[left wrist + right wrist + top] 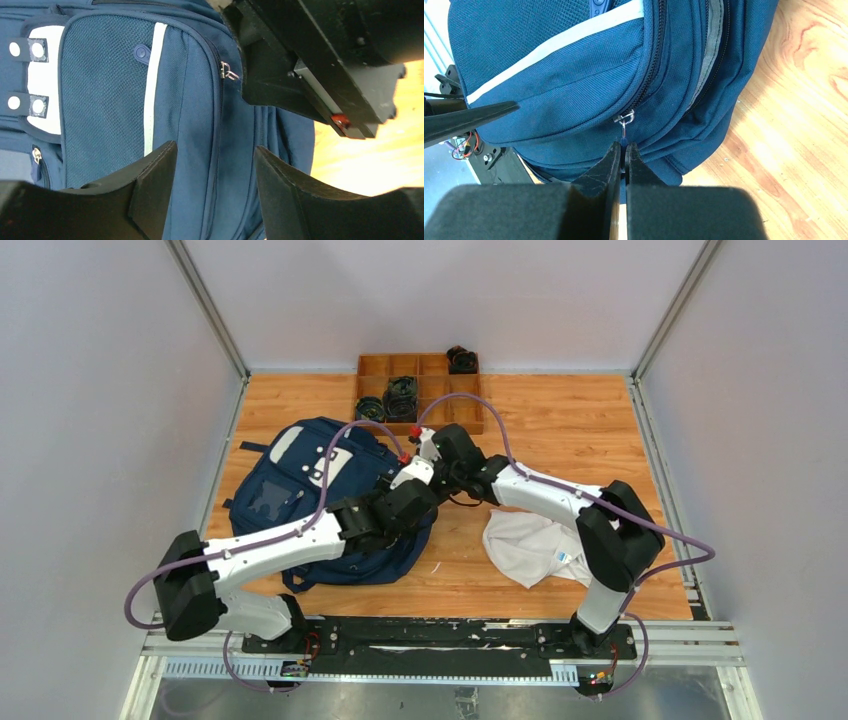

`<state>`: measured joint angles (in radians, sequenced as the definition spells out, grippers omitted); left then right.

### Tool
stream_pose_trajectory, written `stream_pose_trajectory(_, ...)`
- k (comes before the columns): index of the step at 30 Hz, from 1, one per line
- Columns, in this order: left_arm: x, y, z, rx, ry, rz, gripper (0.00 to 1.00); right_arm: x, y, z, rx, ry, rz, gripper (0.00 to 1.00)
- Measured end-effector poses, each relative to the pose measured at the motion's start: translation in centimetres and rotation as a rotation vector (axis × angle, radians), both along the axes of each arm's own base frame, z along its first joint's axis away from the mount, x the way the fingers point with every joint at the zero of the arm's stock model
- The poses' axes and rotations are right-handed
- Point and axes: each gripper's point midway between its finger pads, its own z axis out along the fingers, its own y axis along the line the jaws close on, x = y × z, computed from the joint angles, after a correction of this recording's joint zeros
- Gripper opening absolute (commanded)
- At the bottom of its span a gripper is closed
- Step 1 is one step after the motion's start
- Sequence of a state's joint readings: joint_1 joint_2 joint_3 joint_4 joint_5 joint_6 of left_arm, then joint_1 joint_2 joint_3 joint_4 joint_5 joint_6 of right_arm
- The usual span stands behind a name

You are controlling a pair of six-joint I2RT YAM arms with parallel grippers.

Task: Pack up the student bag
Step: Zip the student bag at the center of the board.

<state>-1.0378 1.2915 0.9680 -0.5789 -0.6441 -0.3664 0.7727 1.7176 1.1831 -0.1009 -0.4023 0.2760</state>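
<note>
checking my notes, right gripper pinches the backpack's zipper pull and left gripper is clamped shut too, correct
No: the left gripper is open, jaws apart over the navy backpack, per the left wrist view. The right gripper does pinch the zipper pull.

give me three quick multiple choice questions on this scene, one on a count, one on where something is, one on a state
1. How many dark round items sit in the wooden tray?
A. one
B. three
C. six

2. Where does the white cloth lie?
A. on the table, to the right of the navy backpack
B. in the tray
C. on top of the backpack

3. How is the right tool?
A. wide open over the tray
B. shut on the backpack's zipper pull
C. shut on the cloth

Answers:
1 B: two sit at the tray's near left and one in its far right corner.
2 A: it lies on bare wood beside the right arm.
3 B: the right wrist view shows the jaws closed with the pull between them.
</note>
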Motion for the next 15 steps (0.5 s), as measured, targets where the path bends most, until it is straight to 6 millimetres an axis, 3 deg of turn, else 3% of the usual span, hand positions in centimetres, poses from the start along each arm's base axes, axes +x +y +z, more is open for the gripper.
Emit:
stream_pose_trajectory(7,0.9,0.6,-2.1,0.082,-0.010,0.074,0.33,-0.4,-0.2,-0.3,0.001,0.020,-0.002,0.00)
stream_pose_trajectory(15,1.2,1.3,-2.5,0.109,-0.014,0.124,0.23,-1.0,-0.4,0.4,0.026,0.016,0.005,0.00)
